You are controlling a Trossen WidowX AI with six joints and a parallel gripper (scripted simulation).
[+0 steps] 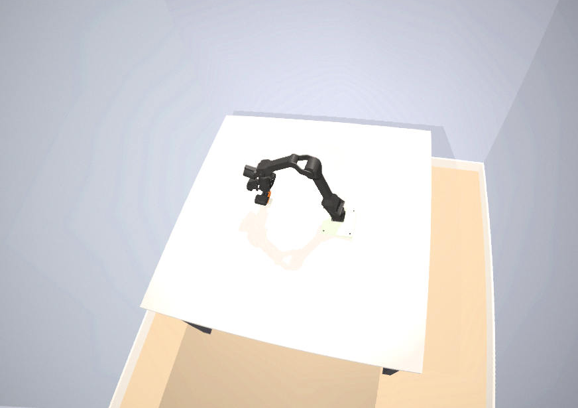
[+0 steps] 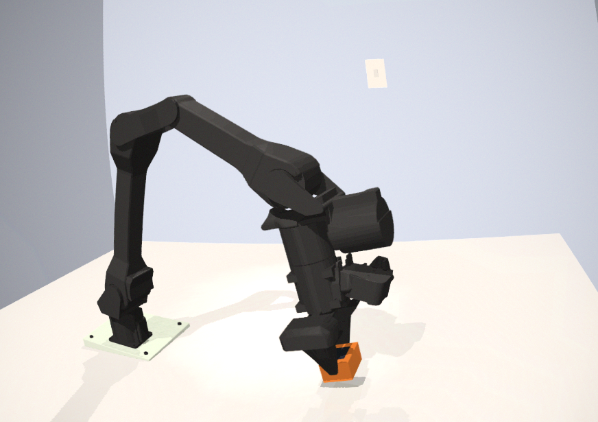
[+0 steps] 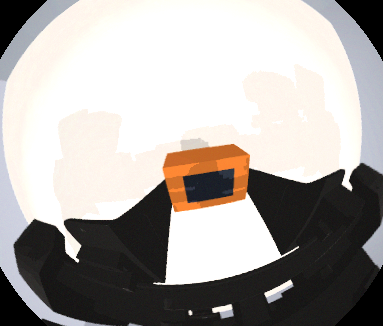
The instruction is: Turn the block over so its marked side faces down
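The orange block (image 1: 268, 195) (image 2: 354, 365) (image 3: 199, 157) has a dark rectangular mark (image 3: 210, 186) on the side facing up toward the wrist camera. In the exterior view the block is tilted, with its shadow right beneath its lower edge. It is very low over the table (image 1: 373, 300) (image 2: 483, 364); I cannot tell whether an edge touches it. My gripper (image 1: 266, 198) (image 2: 340, 357) (image 3: 206, 178) points down with a slight slant and is shut on the block, one finger against each end. The side opposite the mark is hidden.
The arm's base stands on a pale green plate (image 1: 347, 229) (image 2: 166, 336), to the right of the block in the top view and left in the exterior view. The table's edges show in the top view. A small pale wall plate (image 2: 376, 64) is on the back wall.
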